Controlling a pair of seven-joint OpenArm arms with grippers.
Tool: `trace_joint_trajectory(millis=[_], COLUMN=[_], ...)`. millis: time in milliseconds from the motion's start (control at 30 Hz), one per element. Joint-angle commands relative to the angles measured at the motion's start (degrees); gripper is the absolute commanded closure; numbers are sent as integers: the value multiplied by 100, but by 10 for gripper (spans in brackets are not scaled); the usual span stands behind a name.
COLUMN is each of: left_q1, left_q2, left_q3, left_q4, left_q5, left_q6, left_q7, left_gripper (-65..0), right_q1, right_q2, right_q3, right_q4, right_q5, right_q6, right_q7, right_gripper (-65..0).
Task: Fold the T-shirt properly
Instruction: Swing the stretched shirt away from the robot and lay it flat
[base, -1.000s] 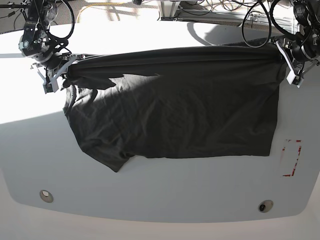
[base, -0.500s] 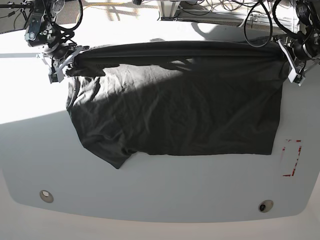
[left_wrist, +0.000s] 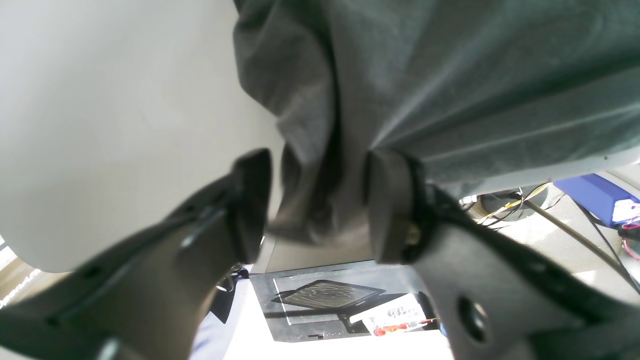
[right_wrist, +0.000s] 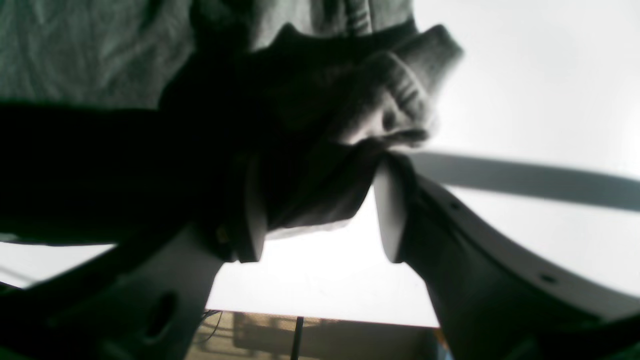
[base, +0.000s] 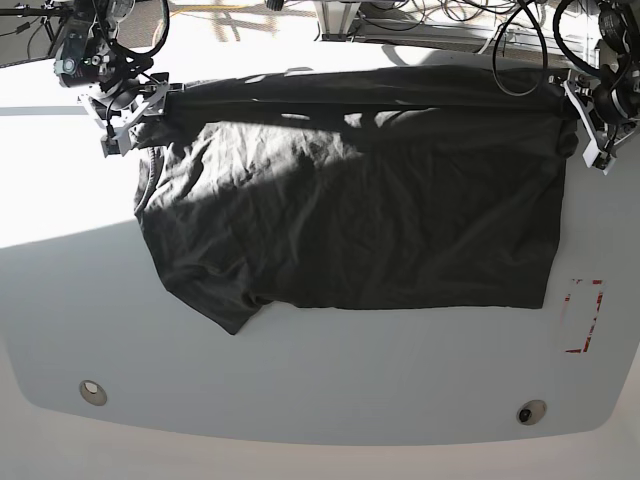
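Note:
The dark charcoal T-shirt lies spread on the white table, its far edge doubled over into a long fold. My left gripper is at the shirt's far right corner in the base view. In the left wrist view it is open, with a hanging bunch of shirt cloth loose between its fingers. At the far left corner in the base view is my right gripper. The right wrist view shows it open too, around a crumpled wad of cloth that rests against one finger.
A red-marked rectangle sits on the table near the right edge. Two round fittings are set near the front edge. Cables and metal frames crowd the space behind the table. A blue box lies on the floor beyond the table edge.
Both grippers went from shut on the shirt's far corners to open. The shirt's far fold has been carried farther back, and the arm on the base view's left moved with it.

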Motion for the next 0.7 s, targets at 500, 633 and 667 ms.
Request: trace_joint_trajectory(millis=[500, 633, 667], left_q1=[-1090, -1600, -1696], left_q2=[-199, -146, -137], left_q3=[-385, -499, -490], left_q4=[102, 67, 67], left_q5=[-847, -733, -689], left_q6=[17, 35, 35], left_q7=[-16, -16, -16], left_gripper=[-365, -365, -365], right_q1=[531, 989, 1068], right_q2=[-439, -246, -202], right_q3=[853, 870, 861], right_q4=[482, 342, 298], right_q5=[21, 12, 12], right_q6=[44, 44, 44], right_q7=[113, 113, 113], right_gripper=[-477, -479, -479])
